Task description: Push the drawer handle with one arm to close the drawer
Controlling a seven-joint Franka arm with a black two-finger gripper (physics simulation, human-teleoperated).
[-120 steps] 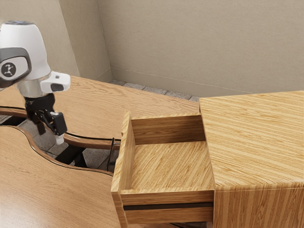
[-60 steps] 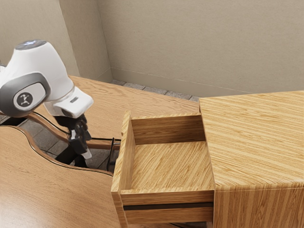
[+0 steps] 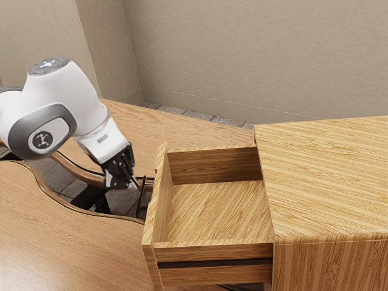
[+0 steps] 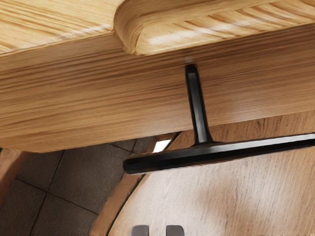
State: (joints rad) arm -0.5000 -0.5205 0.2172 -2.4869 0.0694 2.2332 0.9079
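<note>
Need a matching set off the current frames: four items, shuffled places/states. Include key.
Items
1. Drawer
2. Handle
3. Gripper
4. Floor

Places or states
A. Fixed to the drawer's front
B. Grey, tiled
C. Sticking out of the cabinet, nothing in it
D. Outside the drawer, on its front side, with nothing between its fingers

Pairs: 1-C, 2-A, 3-D, 4-B
</note>
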